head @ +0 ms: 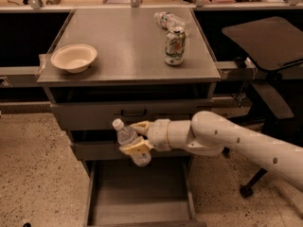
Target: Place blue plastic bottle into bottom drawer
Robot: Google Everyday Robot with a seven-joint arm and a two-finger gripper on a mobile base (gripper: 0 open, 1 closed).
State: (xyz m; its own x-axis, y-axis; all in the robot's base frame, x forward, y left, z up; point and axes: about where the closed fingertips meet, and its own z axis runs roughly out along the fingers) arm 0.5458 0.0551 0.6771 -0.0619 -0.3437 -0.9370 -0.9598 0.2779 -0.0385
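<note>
1 gripper (135,137), clamped across the blue plastic bottle (127,136), poised just above the open bottom drawer (142,193), near its rear. Long axis tilted, cap up-left, base downward; drawer floor directly beneath, not touching.

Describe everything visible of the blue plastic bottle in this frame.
The blue plastic bottle is small and clear, with a white screw cap and a pale label wrap around its lower body. It is tilted, with the cap up and to the left. The gripper is shut on its middle. The bottle hangs in front of the cabinet, above the open bottom drawer, and appears to touch nothing but the gripper.
</note>
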